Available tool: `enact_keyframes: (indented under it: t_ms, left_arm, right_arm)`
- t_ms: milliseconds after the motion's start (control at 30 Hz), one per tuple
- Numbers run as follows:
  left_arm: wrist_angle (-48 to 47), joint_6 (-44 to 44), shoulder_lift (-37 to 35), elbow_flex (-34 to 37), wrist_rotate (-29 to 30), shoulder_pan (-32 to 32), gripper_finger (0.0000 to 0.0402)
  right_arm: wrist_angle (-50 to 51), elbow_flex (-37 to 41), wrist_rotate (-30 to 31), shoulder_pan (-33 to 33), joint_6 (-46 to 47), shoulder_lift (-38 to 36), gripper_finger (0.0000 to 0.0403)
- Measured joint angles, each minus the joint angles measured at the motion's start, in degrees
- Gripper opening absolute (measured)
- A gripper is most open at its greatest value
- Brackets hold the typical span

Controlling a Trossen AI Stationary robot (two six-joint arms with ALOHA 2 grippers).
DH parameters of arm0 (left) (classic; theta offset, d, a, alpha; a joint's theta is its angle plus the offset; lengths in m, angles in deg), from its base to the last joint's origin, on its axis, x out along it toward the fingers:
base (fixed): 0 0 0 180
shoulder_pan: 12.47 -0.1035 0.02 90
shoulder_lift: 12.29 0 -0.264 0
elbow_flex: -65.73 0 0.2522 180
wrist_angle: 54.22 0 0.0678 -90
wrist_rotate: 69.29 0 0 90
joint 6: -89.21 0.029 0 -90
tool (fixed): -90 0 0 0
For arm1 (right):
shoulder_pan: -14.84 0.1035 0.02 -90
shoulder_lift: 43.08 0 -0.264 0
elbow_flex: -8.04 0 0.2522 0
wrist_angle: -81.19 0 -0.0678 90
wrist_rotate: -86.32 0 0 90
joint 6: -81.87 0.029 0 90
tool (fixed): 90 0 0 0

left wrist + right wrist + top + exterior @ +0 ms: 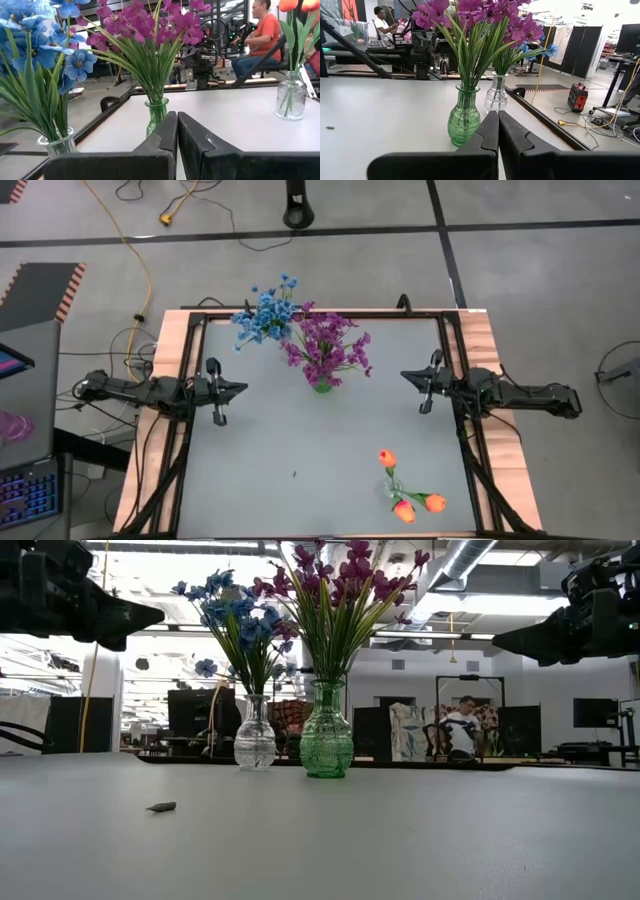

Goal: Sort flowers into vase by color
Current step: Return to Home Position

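Left claw (241, 388) and right claw (407, 375) of mine hang over the bench's left and right edges. At the back edge a clear glass vase (254, 743) holds blue flower sprigs (265, 313). Just beside it, a green ribbed glass vase (326, 745) holds purple-magenta sprigs (327, 345). Near the front right corner a second clear vase (291, 102) holds three orange-red tulip buds (404, 510). A small dark scrap (161, 807) lies on the grey bench top (300, 430), and a seated person (264, 30) shows beyond. Both claws' fingers are pressed together, gripping nothing.
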Motion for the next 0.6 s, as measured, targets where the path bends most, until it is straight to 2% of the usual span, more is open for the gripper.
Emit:
enact_keyframes:
  t_ms: [600]
  left_arm:
    - [0.0,-1.6,0.0,0.0,0.0,0.0,0.0]
  right_arm:
    - [0.0,0.0,0.0,0.0,0.0,0.0,0.0031]
